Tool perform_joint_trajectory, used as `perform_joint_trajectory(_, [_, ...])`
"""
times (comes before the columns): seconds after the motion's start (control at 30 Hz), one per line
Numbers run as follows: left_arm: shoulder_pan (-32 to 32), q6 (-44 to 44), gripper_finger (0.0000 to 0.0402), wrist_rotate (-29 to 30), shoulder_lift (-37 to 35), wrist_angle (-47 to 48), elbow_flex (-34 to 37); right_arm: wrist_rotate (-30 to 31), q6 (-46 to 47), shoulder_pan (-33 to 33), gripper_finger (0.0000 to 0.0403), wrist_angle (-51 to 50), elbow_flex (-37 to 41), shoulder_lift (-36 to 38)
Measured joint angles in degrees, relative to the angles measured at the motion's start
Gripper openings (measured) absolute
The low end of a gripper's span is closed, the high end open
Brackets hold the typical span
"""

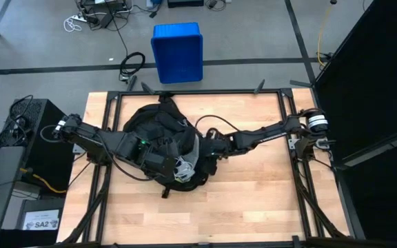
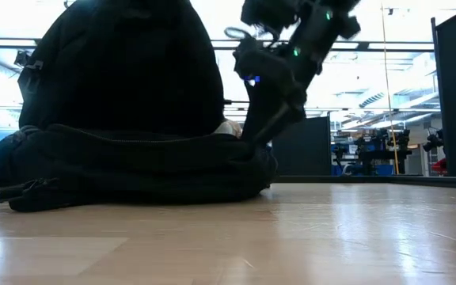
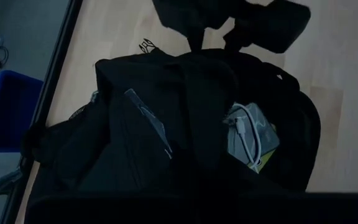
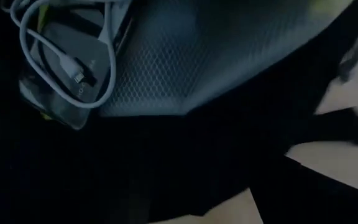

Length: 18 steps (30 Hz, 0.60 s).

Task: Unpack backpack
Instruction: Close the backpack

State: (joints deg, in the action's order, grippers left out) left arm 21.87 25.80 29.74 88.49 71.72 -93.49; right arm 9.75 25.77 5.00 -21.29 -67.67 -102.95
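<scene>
High view: black backpack [image 1: 158,141] lying near the middle of the wooden tabletop [image 1: 253,200], slightly left of centre and toward the far edge. Main opening turned to the right, grey lining and a white cable [image 1: 182,167] showing inside. Left claw [image 1: 158,160] over the backpack's near part, fingers together, pinching black fabric at the opening. Right claw [image 1: 200,146] at the backpack's right rim; open or closed cannot be told. Blue bin [image 1: 177,52] on the floor beyond the far edge.

Low view: backpack [image 2: 125,134] on the left, bulging upward, base flat on the tabletop [image 2: 307,237]. Right arm slanting down from above into the opening at the backpack's right end.

Left wrist view: backpack [image 3: 135,143] open, flap lifted; white cable [image 3: 246,134] coiled over a grey flat item [image 3: 263,140] inside. Right claw [image 3: 219,37] at the far rim.

Right wrist view: white cable [image 4: 73,50] looped over a clear-wrapped grey item [image 4: 58,93], next to grey mesh lining [image 4: 191,56].
</scene>
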Motion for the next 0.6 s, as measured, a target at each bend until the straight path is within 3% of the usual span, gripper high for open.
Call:
perform_joint_trajectory(0.33, [0.0,0.0,0.0007,0.0,0.0,-0.2,0.0,-11.2,4.0,-4.2,0.0248,24.3,11.4,0.0])
perform_joint_trajectory(0.47, [0.0,0.0,0.0007,0.0,0.0,-0.4,0.0,-9.5,4.3,-5.0,0.0249,24.6,13.3,0.0])
perform_joint_trajectory(0.6, [0.0,-0.1,0.0007,0.1,0.0,-1.5,0.0,-7.1,4.1,-5.6,0.0225,23.9,14.8,-0.1])
